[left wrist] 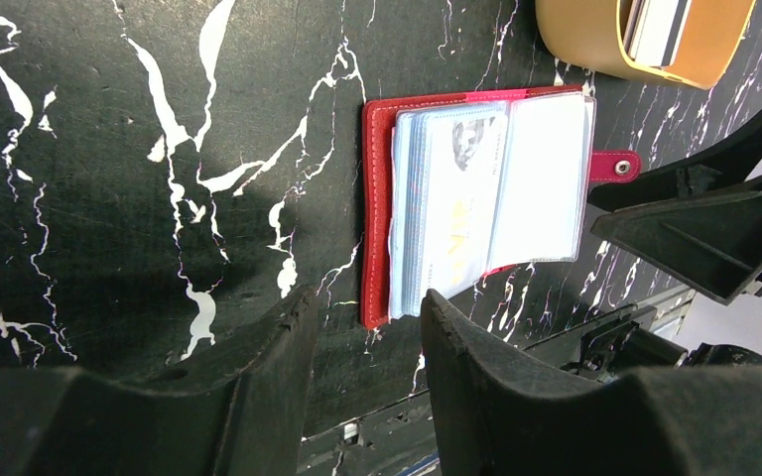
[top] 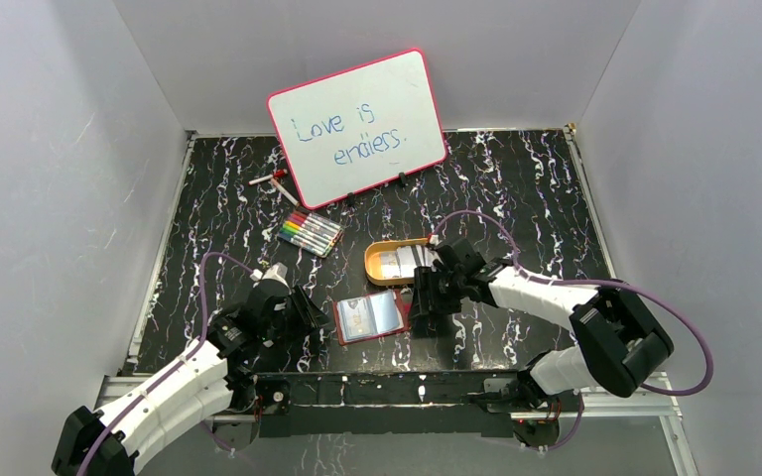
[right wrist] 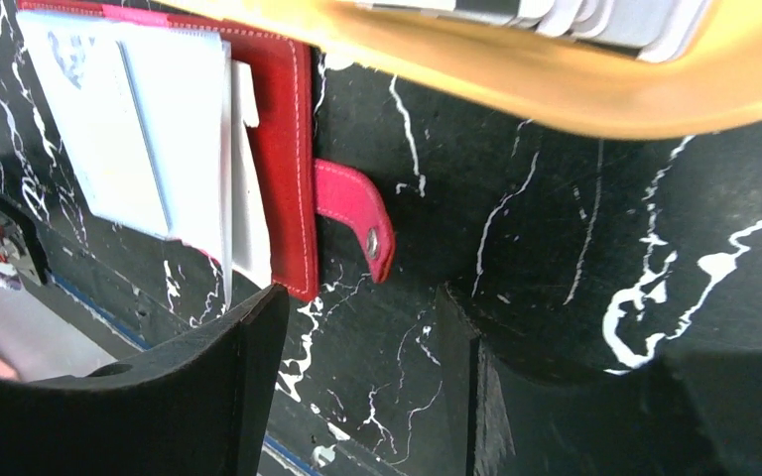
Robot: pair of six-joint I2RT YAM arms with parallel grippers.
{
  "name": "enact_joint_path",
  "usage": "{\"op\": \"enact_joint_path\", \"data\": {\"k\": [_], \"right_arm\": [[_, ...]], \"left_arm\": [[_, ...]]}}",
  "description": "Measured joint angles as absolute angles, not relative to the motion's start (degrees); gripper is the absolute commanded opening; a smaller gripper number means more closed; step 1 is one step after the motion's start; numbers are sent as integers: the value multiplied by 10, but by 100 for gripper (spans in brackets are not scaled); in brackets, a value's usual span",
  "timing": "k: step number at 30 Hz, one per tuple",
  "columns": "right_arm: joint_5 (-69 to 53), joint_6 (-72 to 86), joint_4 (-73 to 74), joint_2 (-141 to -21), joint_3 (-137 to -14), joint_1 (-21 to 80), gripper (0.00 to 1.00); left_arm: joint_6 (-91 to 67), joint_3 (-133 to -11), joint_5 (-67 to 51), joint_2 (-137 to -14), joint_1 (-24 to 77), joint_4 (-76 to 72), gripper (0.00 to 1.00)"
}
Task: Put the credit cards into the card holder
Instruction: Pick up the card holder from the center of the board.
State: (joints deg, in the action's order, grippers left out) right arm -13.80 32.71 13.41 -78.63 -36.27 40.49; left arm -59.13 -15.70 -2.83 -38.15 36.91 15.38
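Note:
The dark-red card holder [top: 369, 317] lies open near the table's front, clear sleeves up [left wrist: 476, 188], snap tab [right wrist: 357, 213] pointing right. A white card's edge [right wrist: 245, 169] pokes out from under the sleeves on the tab side. More credit cards [top: 397, 261] stand stacked in the orange tray [right wrist: 556, 94], one with a dark stripe [left wrist: 655, 25]. My left gripper [left wrist: 367, 307] sits at the holder's left edge, open, with only table between its fingers. My right gripper [right wrist: 357, 317] hovers just right of the holder by the tab, open and empty.
The orange tray [top: 372, 263] sits just behind the holder. Further back lie a colour marker set [top: 310, 233], a loose pen [top: 273, 180] and a propped whiteboard [top: 357, 124]. Grey walls close in three sides; a metal rail [top: 387, 382] runs along the front.

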Motion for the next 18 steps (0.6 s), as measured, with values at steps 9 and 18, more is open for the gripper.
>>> {"op": "enact_joint_path", "data": {"k": [9,18], "right_arm": [[-158,327,78,-811,-360,377,48],[-183,325,48,-838,-363,373,7]], "left_arm": [[-590,-157,-29,-384,369,154,41],[-590,-157,-30,-385,369,154,41]]}}
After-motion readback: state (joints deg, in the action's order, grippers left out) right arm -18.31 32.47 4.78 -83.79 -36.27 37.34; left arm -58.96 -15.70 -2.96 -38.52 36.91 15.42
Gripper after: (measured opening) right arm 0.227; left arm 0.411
